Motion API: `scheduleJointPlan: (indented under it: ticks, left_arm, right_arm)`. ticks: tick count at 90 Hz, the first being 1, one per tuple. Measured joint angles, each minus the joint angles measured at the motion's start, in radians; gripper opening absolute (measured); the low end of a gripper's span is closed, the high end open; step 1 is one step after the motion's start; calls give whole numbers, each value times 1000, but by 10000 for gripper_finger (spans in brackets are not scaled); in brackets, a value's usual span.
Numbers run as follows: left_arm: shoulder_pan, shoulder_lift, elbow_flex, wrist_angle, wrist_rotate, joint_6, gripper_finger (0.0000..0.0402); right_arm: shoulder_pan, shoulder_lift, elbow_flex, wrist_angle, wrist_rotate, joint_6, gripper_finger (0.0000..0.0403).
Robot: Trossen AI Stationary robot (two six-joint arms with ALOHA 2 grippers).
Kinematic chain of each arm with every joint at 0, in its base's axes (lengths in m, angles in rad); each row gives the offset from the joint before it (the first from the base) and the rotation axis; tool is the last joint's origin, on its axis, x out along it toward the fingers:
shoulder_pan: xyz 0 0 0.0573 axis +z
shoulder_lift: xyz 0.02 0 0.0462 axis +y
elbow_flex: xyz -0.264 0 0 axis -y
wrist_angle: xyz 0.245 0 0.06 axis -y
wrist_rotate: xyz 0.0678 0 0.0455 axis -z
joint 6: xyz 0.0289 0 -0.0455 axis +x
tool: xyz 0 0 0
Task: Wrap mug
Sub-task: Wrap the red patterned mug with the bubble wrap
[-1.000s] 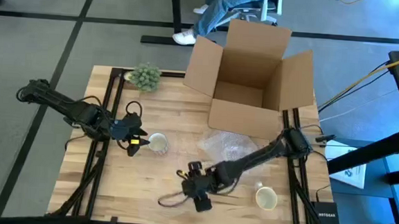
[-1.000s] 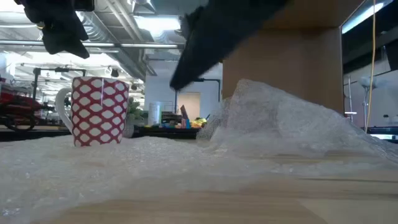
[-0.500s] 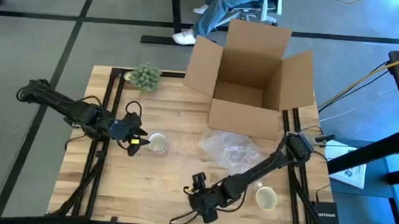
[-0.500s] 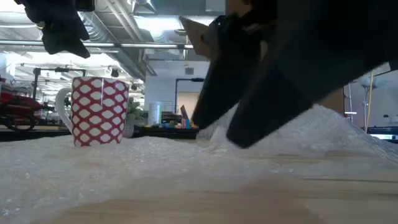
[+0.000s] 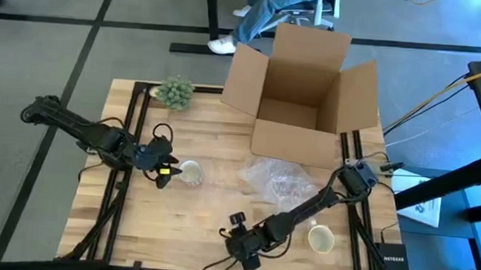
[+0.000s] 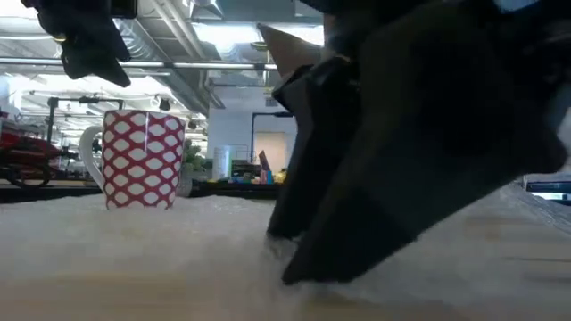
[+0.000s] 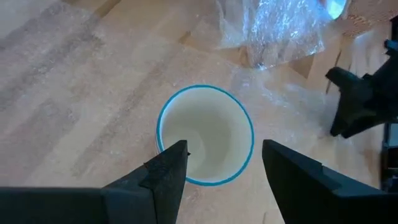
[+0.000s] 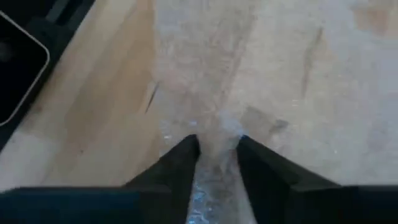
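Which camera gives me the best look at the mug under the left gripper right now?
The left wrist view: it looks down into the mug, showing its blue rim and pale inside between the left gripper's open fingers. The low view shows its red-and-white patterned side and handle. The high view shows only a small pale circle. The right wrist view misses it.

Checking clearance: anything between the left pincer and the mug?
Nothing. In the left wrist view the left pincer straddles the mug, fingers open.

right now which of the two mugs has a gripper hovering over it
The mug on the left side of the table: the left gripper hangs above it, fingers open astride its blue rim. The other mug, near the front right, sits beside the right arm with no gripper above it.
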Motion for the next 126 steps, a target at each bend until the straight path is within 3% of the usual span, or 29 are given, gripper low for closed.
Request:
scheduleJointPlan:
  ticks: [7,30,69,99,126]
  left_arm:
    - [0,29,0,-1,-3,0,191]
    - [-6,145,-1,46,-2,15,191]
    - [-43,256,-1,109,4,13,191]
    - [-51,269,0,143,44,20,191]
    - [-51,177,21,144,49,45,191]
  right_arm:
    - [3,-10,-2,-12,0,13,10]
    - [13,-105,15,-87,11,24,3]
    - [-41,-169,75,-78,162,-88,0]
    - [-186,-175,203,-99,311,-221,0]
    - [-316,-175,226,-32,312,-247,0]
